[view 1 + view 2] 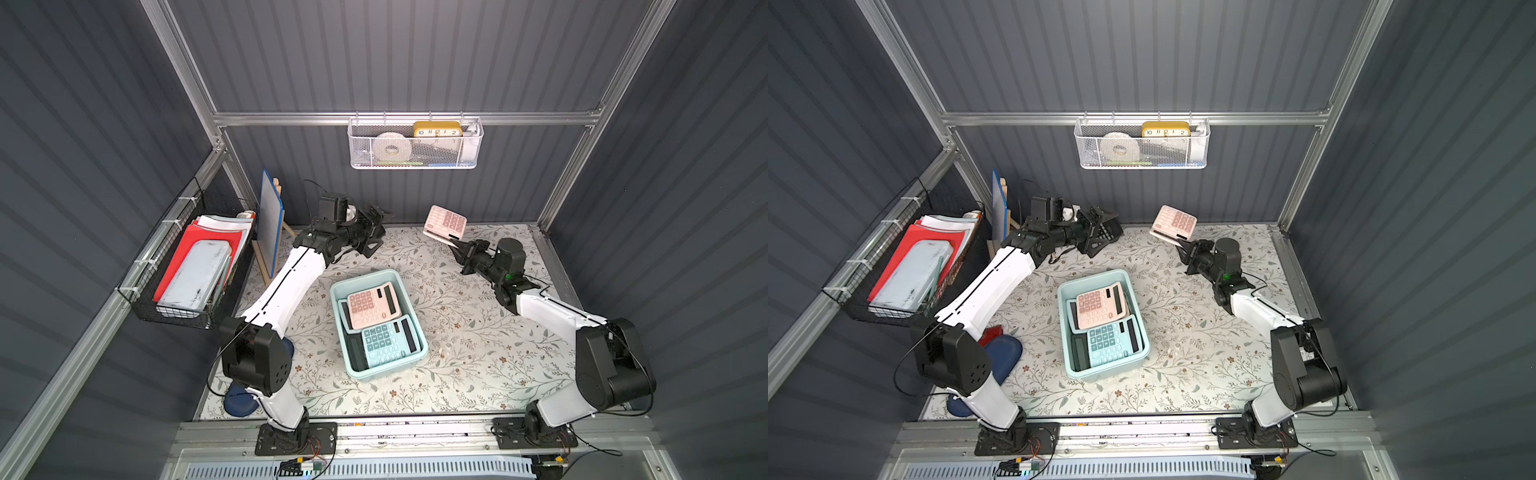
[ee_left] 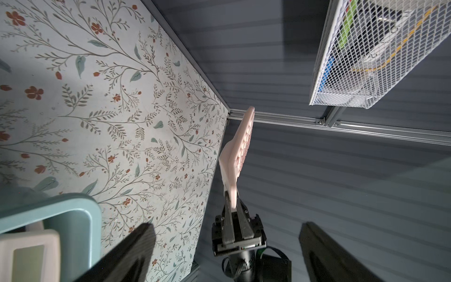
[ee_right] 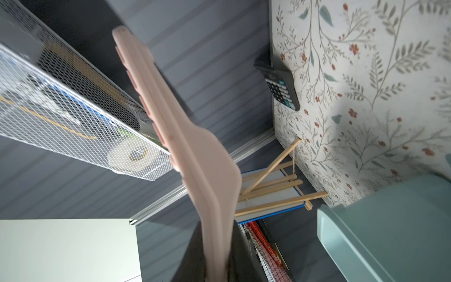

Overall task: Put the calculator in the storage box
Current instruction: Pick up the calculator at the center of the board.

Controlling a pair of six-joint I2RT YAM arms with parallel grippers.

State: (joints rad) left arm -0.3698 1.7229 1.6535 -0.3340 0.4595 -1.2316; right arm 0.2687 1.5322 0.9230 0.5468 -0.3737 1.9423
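Right gripper (image 1: 457, 246) clamped on pink calculator (image 1: 445, 222), held aloft beyond storage box (image 1: 376, 273), outside it. Left gripper (image 1: 379, 231) spread wide, empty, also beyond box. Grey ribbed walls (image 1: 374, 62); floral tabletop (image 1: 478, 353). Right wrist view shows black calculator (image 3: 280, 83) on tabletop against back wall; left wrist view does not

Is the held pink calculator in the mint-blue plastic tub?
Out: the right gripper holds the pink calculator aloft, apart from the tub.

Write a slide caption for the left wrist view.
Right gripper holds a pink calculator aloft; storage box in the foreground.
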